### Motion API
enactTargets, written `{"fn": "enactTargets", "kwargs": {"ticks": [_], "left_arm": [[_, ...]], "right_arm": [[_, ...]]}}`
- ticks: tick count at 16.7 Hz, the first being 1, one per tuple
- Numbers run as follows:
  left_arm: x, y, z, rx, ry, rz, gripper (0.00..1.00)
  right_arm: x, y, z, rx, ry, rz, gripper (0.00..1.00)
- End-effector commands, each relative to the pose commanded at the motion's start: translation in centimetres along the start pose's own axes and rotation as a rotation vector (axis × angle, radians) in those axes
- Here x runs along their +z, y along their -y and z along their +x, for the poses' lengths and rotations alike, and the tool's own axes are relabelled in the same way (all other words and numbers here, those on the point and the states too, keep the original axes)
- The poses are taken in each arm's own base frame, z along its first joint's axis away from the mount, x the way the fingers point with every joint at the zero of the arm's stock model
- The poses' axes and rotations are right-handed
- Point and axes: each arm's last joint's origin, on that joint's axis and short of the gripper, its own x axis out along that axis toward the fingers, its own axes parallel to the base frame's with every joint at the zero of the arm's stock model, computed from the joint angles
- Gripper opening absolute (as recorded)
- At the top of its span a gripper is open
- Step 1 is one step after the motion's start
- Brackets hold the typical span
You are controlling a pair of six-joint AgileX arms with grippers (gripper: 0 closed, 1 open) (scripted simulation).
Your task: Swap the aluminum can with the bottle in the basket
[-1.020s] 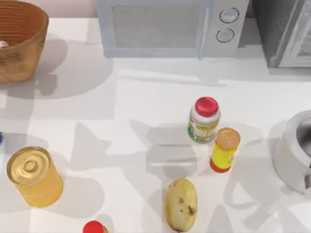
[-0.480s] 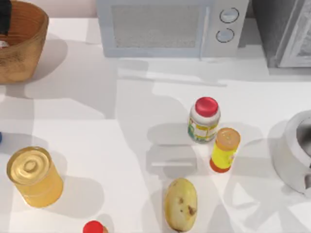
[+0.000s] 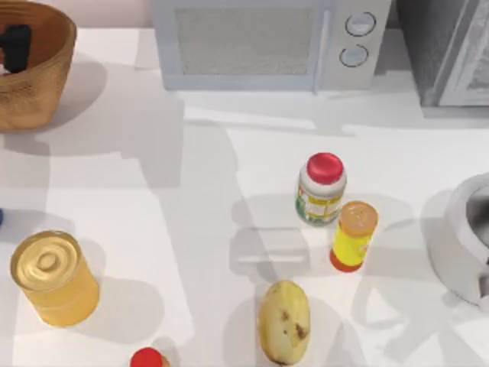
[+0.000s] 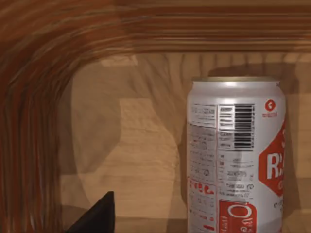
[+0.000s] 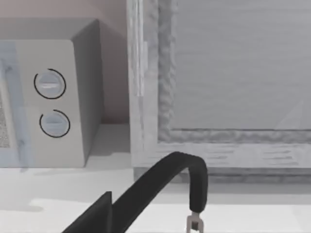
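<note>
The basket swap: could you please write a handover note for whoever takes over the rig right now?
Left gripper: down inside the basket, next to the can lying on its side, which looks ungripped.
Right gripper: idle, facing the microwave.
Bottle: possibly the blue sliver at the table's left edge; hard to tell.
Done: nothing swapped.
Left: lift the can out, put the bottle in.

Matte black end effector (image 3: 16,47) with pointed fingertips (image 4: 97,216).
</note>
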Motion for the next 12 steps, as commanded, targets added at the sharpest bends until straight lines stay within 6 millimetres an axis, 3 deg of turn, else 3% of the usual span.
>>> {"fn": "enactTargets", "kwargs": {"ticks": [5,12], "left_arm": [[0.1,0.3,0.2,-0.001,0.001,0.005,1.0],[0.0,0.0,5.9,0.0,0.0,0.0,1.0]], "right_arm": [[0.0,0.0,0.0,0.0,0.0,0.0,1.0],[0.0,0.0,0.0,0.0,0.0,0.0,1.0]]}}
